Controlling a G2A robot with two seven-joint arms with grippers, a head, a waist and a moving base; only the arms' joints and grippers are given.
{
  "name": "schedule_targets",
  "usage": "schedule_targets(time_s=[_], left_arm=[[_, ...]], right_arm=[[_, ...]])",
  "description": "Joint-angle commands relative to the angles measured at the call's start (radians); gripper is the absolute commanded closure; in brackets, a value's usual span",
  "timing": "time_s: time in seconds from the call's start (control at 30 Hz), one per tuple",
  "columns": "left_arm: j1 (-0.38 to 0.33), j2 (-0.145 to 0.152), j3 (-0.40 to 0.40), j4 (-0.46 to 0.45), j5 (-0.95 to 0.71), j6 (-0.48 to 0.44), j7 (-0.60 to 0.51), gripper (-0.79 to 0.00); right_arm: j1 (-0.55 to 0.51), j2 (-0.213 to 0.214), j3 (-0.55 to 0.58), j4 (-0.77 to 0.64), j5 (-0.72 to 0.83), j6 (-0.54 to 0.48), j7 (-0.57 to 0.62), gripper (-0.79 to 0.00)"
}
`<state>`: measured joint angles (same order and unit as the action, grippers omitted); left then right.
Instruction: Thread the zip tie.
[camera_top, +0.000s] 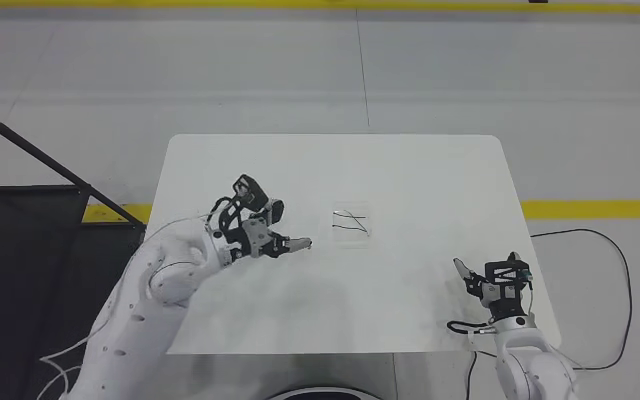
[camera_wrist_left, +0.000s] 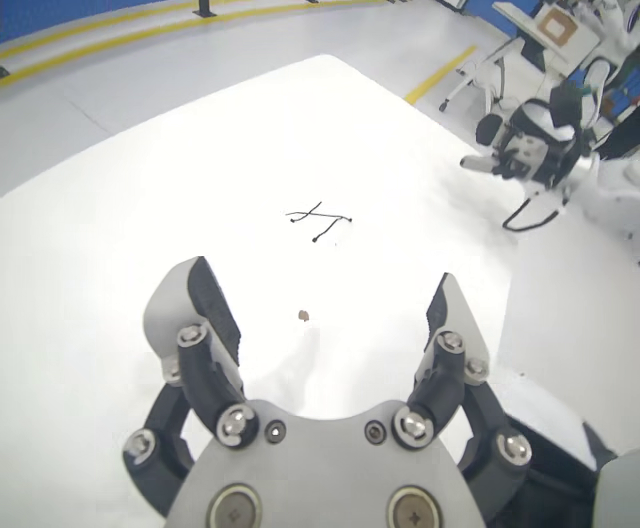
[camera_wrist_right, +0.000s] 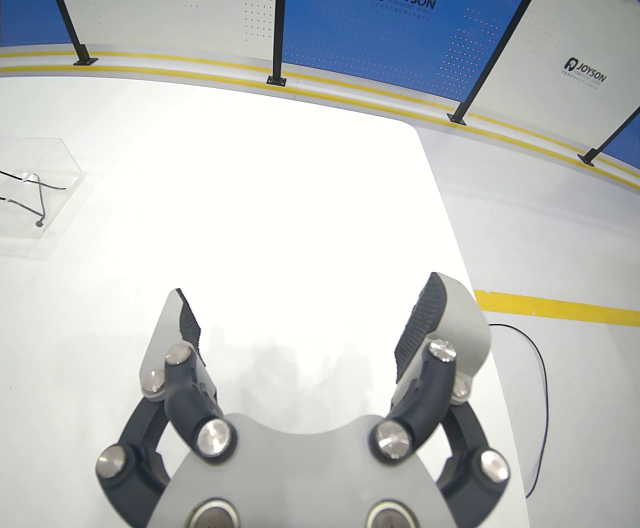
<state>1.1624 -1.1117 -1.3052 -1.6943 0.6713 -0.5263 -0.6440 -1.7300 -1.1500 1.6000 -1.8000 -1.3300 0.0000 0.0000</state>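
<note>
My left jaws stand wide apart with nothing between them, the ribbed black pads (camera_wrist_left: 220, 310) facing each other over bare white worktop (camera_wrist_left: 150, 200). From above, they hover over the left half of the worktop (camera_top: 400, 160), tips turned toward the middle. My right jaws are just as widely spread and just as empty, their pads (camera_wrist_right: 417, 320) over plain worktop (camera_wrist_right: 250, 200). They hover near the front right corner, well apart from my left jaws.

Just ahead of my left jaws a small brownish speck (camera_wrist_left: 303, 315) lies on the surface. I cannot tell what it is.

Farther out, near the middle of the worktop, three thin black zip ties (camera_wrist_left: 320, 222) lie crossed or touching, each with its small square head at one end. They rest on a clear tray (camera_wrist_right: 65, 210) that sits flat on the worktop. From above, the zip ties (camera_top: 350, 222) and the tray (camera_top: 335, 210) lie just to the right of my left jaws and well away from my right jaws. My right wrist camera catches the zip ties (camera_wrist_right: 35, 195) off to one side, still loose, no tail passed through a head.

Beyond the right edge of the worktop a black cable (camera_wrist_right: 540, 360) loops across the pale floor (camera_top: 300, 70).
</note>
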Motion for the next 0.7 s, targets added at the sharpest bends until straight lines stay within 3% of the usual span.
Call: schedule_targets(time_s=[0.0, 0.23, 0.53, 0.67], left_arm=[[-0.053, -0.010, 0.049, 0.041, -0.068, 0.069, -0.033, -0.785], [-0.205, -0.042, 0.148, 0.170, -0.265, 0.287, -0.128, -0.785], [-0.207, -0.043, 0.152, 0.174, -0.267, 0.298, -0.135, -0.785], [-0.180, -0.045, 0.161, 0.159, -0.256, 0.381, -0.110, -0.785]], right_arm=[[0.000, 0.000, 0.000, 0.000, 0.000, 0.000, 0.000, -0.785], [0.000, 0.000, 0.000, 0.000, 0.000, 0.000, 0.000, -0.785], [0.000, 0.000, 0.000, 0.000, 0.000, 0.000, 0.000, -0.785], [0.000, 0.000, 0.000, 0.000, 0.000, 0.000, 0.000, -0.785]])
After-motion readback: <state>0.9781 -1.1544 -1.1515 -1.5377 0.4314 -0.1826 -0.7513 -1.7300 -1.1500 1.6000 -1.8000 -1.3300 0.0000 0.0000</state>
